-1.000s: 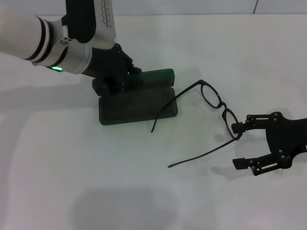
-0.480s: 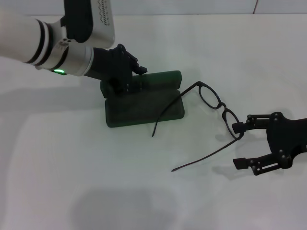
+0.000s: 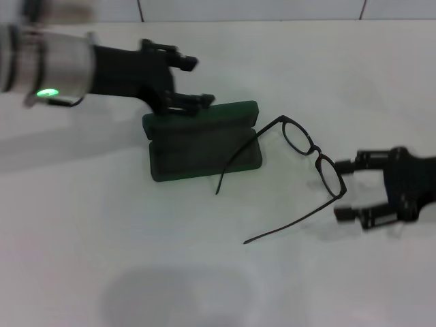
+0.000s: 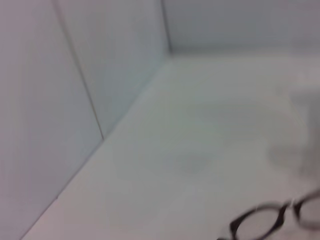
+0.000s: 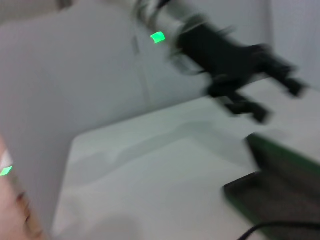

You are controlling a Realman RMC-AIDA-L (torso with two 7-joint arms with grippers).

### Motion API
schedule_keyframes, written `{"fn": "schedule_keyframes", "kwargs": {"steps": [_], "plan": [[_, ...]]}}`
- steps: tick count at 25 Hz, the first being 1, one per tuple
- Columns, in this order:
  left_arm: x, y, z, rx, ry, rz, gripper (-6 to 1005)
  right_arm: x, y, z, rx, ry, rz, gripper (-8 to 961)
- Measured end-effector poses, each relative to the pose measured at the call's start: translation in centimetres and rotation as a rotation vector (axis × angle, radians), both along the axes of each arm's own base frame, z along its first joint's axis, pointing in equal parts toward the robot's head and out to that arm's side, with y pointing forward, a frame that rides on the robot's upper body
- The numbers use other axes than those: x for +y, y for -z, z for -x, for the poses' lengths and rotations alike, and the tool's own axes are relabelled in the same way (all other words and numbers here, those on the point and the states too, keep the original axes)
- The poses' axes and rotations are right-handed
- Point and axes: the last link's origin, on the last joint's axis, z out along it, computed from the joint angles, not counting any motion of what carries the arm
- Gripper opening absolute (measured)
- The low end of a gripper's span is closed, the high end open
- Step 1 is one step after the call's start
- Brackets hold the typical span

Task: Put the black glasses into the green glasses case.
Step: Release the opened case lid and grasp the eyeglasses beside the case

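Green case (image 3: 201, 139) lies open on the counter (image 3: 136, 259), ready to take the glasses (image 3: 300, 167), which sprawl unfolded beside it, one temple across its tray. Left gripper (image 3: 185, 82) hovers released behind the lid; right gripper (image 3: 346, 189), fingers spread and holding nothing, flanks the near lens for a pick.

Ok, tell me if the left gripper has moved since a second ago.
Yes. The left gripper has lifted off the green case and now sits open, just behind it.

Lab booth, white table (image 3: 204, 272), plain panel walls (image 4: 75, 100)
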Motion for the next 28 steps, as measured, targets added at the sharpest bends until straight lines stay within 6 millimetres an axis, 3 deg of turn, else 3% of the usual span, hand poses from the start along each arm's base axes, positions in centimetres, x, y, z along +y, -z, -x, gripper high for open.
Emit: {"fn": "schedule_keyframes", "kwargs": {"steps": [4, 7, 11, 14, 19, 24, 28], "plan": [[-2.1, -2.0, 2.3, -0.203, -0.102, 0.05, 636, 1.5, -2.2, 0.1, 0.047, 0.162, -0.032, 878], [-4.3, -3.1, 5.8, -0.315, -0.193, 0.059, 712, 3.0, -4.2, 0.3, 0.047, 0.275, -0.031, 878], [-6.9, -3.2, 9.7, -0.346, -0.256, 0.04, 738, 5.2, -6.0, 0.9, 0.001, 0.435, -0.026, 877], [-8.4, -2.8, 11.5, -0.33, -0.265, 0.028, 757, 6.9, -6.3, 1.3, -0.095, 0.566, -0.009, 877], [-10.0, -1.7, 12.6, -0.318, -0.255, 0.009, 790, 9.1, -5.3, 3.9, -0.3, 0.672, 0.037, 874], [-10.7, -1.2, 13.2, -0.291, -0.257, 0.022, 829, 11.0, -2.5, 8.8, -0.478, 0.693, 0.04, 872], [-10.9, -0.8, 13.3, -0.278, -0.258, 0.041, 880, 11.3, -0.1, 11.3, -0.561, 0.691, 0.043, 871]]}}
